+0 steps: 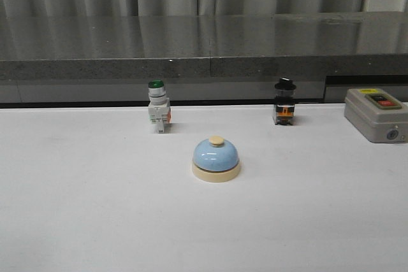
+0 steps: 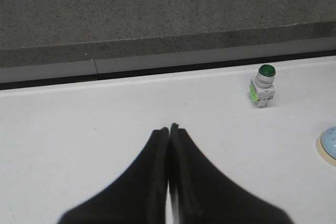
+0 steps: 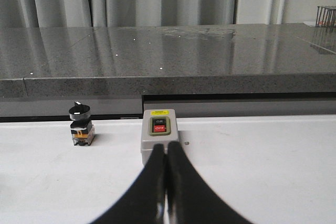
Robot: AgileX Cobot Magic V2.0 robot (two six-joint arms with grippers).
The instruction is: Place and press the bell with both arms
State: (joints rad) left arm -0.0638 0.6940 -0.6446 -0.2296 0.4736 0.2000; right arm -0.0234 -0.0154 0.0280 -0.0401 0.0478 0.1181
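The bell (image 1: 216,158), a light-blue dome on a cream base with a cream button, stands upright near the middle of the white table (image 1: 95,208). Only its edge (image 2: 329,144) shows in the left wrist view. Neither arm appears in the front view. My left gripper (image 2: 169,127) is shut and empty over bare table, well apart from the bell. My right gripper (image 3: 167,147) is also shut and empty, its tips in front of the grey box; the bell is out of the right wrist view.
A green-capped white push-button switch (image 1: 159,113) (image 2: 263,85) stands behind the bell to the left. A black-knobbed switch (image 1: 284,102) (image 3: 81,125) stands behind right. A grey ON/OFF switch box (image 1: 376,114) (image 3: 159,135) sits at the far right. A dark stone ledge (image 1: 204,46) runs along the back.
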